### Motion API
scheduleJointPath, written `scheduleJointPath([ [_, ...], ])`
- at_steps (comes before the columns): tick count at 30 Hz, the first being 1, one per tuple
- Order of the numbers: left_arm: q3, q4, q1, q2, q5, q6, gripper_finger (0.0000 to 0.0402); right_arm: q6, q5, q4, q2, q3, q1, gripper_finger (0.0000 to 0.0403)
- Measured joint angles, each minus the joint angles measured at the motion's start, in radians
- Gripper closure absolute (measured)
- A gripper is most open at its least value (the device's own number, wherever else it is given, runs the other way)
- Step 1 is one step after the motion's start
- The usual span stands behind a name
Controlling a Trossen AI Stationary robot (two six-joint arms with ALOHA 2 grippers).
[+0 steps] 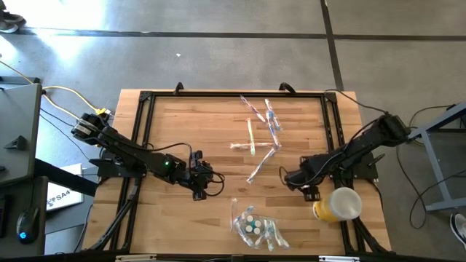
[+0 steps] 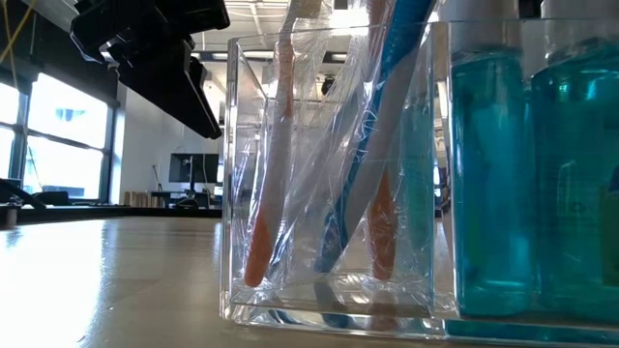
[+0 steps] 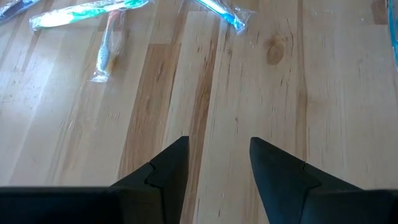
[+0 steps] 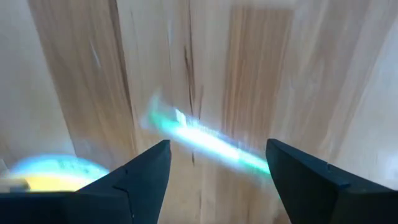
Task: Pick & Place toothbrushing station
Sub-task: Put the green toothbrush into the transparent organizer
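Observation:
Several wrapped toothbrushes (image 1: 262, 135) lie flat and scattered on the wooden table's far middle. At the near edge stands a clear holder (image 1: 255, 225) with more wrapped toothbrushes (image 2: 329, 164) upright in it, beside blue bottles (image 2: 532, 174). My left gripper (image 1: 210, 180) hangs open over bare wood (image 3: 217, 146), left of centre, with nothing between its fingers. My right gripper (image 1: 290, 177) points down, open. A wrapped green toothbrush (image 4: 205, 140) lies on the table beneath it, crossing the gap between its fingers (image 4: 217, 146), which stand apart from it.
A yellow cup (image 1: 338, 205) stands upright at the near right, close beside my right gripper, and also shows in the right wrist view (image 4: 50, 171). A black frame (image 1: 145, 131) borders the table. Bare wood lies between the two grippers.

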Motion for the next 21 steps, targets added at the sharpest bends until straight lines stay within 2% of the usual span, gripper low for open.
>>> scheduleJointPath([
  [8, 0.0, 0.0, 0.0, 0.0, 0.0, 0.0, 0.0239, 0.032, 0.06, 0.002, -0.001, -0.063, 0.061, 0.0147],
  [13, 0.0, -0.001, 0.0, 0.0, 0.0, -0.004, 0.0239, 0.071, 0.05, 0.07, -0.006, -0.128, 0.061, 0.0147],
  [21, 0.0, 0.0, 0.0, 0.0, 0.0, -0.004, 0.0239, 0.074, 0.036, 0.113, -0.004, -0.133, 0.06, 0.0156],
])
